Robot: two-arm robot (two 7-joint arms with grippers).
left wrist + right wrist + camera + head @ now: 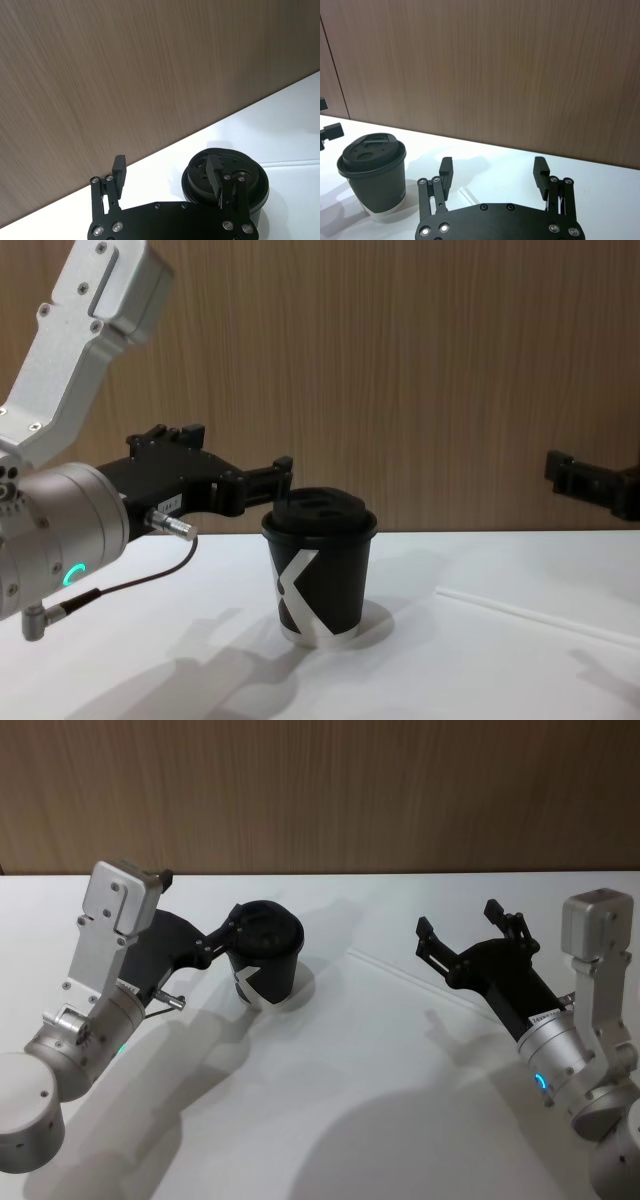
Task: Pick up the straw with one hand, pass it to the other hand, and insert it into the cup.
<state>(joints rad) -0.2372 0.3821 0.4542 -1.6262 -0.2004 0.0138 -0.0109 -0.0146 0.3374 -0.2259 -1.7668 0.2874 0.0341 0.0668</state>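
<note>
The straw (405,974) lies flat on the table (330,1120), long axis 10 to 4 o'clock in the head view, at 3 o'clock of the cup (268,965). The right end effector (458,920), spread and empty, hovers over its 4 o'clock half and is the nearer. The left end effector (222,932), also spread, sits at the cup lid.

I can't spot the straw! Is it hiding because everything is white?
Head view: yes, the white straw nearly blends into the white table, near soft grey shadows. Chest view: it shows clearer, right of the cup. Left wrist view: the open left gripper has one finger over the lid.
</note>
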